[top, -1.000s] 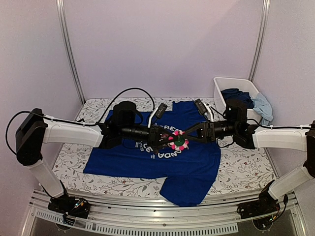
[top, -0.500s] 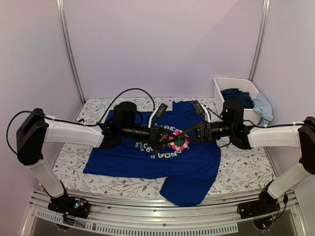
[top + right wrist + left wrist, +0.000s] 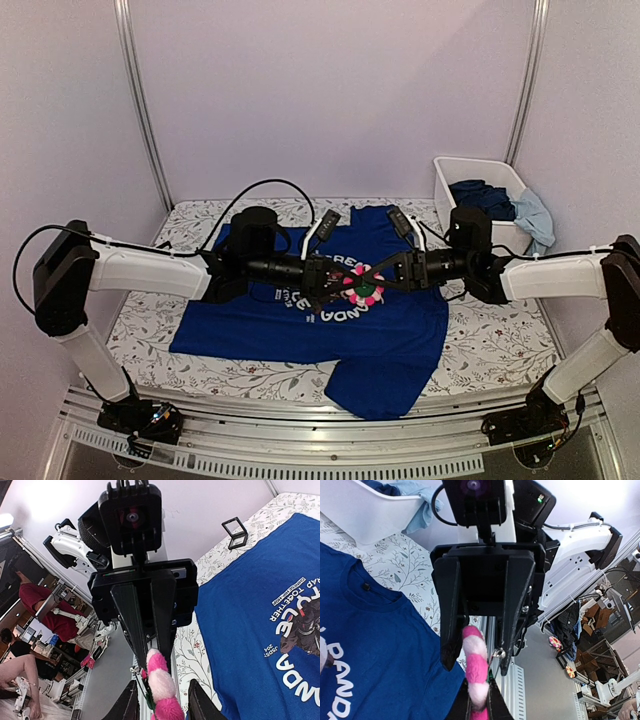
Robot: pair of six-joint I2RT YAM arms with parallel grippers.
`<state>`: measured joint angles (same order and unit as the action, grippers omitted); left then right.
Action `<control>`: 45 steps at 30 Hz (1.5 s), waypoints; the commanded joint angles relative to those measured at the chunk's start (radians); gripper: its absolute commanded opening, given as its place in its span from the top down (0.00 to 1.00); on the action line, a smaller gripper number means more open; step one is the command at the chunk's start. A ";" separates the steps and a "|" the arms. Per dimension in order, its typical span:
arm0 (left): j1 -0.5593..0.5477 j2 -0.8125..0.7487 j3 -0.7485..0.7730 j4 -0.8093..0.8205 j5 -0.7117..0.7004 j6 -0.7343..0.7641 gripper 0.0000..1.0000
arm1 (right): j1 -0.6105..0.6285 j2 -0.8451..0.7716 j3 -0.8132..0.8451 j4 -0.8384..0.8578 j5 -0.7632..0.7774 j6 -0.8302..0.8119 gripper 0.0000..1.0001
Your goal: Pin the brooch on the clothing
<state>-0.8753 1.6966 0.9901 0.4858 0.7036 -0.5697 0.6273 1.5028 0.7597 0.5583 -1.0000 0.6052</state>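
The left gripper point(image 3: 155, 664) has its fingers point(image 3: 134, 625) drawn narrow, with only a slit between them, and they pinch the brooch point(image 3: 162, 690) at their tips. The brooch sits tilted there, its pink petals reaching out past the fingertips towards the opposite arm. The right gripper point(image 3: 476, 669) faces it head-on with its fingers point(image 3: 449, 630) set wide, one on either side of the brooch, so the flower sits in the gap between them. The pictures do not settle whether either of those fingers touches a petal.

Directly beneath both sets of fingertips lies the clothing point(image 3: 395, 330), spread flat with its white lettering under the brooch. One corner of it droops over the table's near edge, on the near side of the fingers. Behind the left fingers, past the shirt's edge, a small dark square tray point(image 3: 234, 532) rests on the flowered table cover point(image 3: 150, 320). Well behind the right fingers stands a white bin point(image 3: 447, 190) holding bunched clothes point(image 3: 483, 196). Bare flowered cover flanks the shirt on both outer sides.
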 commanded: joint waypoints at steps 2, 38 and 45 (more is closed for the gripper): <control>-0.013 0.029 0.014 0.022 0.010 0.005 1.00 | 0.002 0.026 0.026 -0.036 0.011 -0.009 0.67; -0.067 0.047 0.081 -0.035 0.056 0.163 1.00 | 0.002 0.064 0.039 -0.047 0.007 0.008 0.95; -0.078 0.040 0.091 -0.050 0.061 0.216 1.00 | 0.002 0.072 0.038 -0.084 0.035 0.009 0.90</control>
<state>-0.8852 1.7279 1.0294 0.3958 0.7307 -0.4278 0.6193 1.5459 0.7673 0.5278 -1.0595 0.5976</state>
